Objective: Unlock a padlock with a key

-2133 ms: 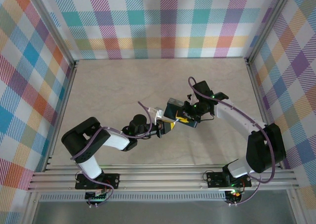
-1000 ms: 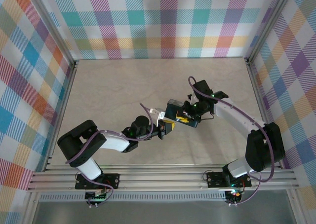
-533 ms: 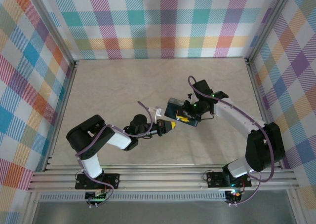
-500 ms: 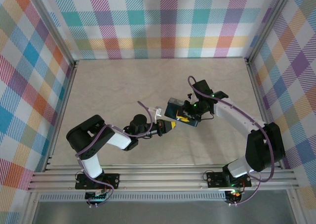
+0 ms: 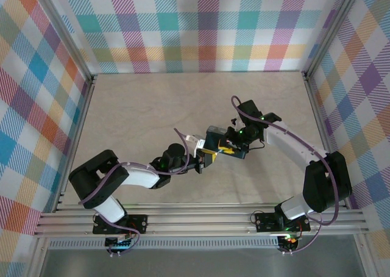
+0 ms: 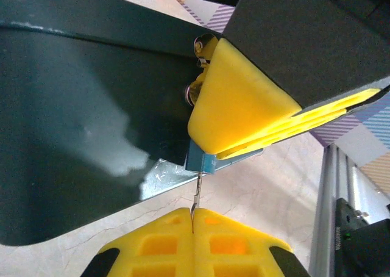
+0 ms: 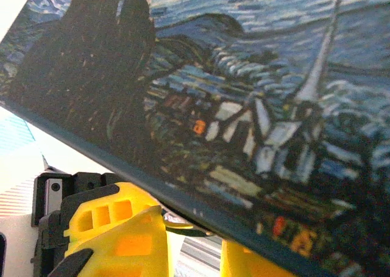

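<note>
One small blue padlock sits in the middle of the left wrist view, its body poking out from under the yellow fingers of the right gripper, which are pressed close together around it and clamp it. The key is a thin grey blade standing upright just below, with its upper end meeting the underside of the padlock. How far it has entered cannot be told. Its lower end is pinched in the left gripper, whose two yellow fingertips are closed tight against each other with only the blade between them. Two rounded silvery metal bits show at the left edge of the right gripper's finger, against the tin; whether they belong to the shackle cannot be told. The tin's dark glossy side fills the left of that view, touching or just beside the padlock. Pale marbled table lies beneath. In the right wrist view the tin shows its painted night-sky face, tilted, with yellow fingers below its lower edge. From above, the left gripper and right gripper meet near the middle of the table at the tin. The padlock and key are too small to make out there.
</note>
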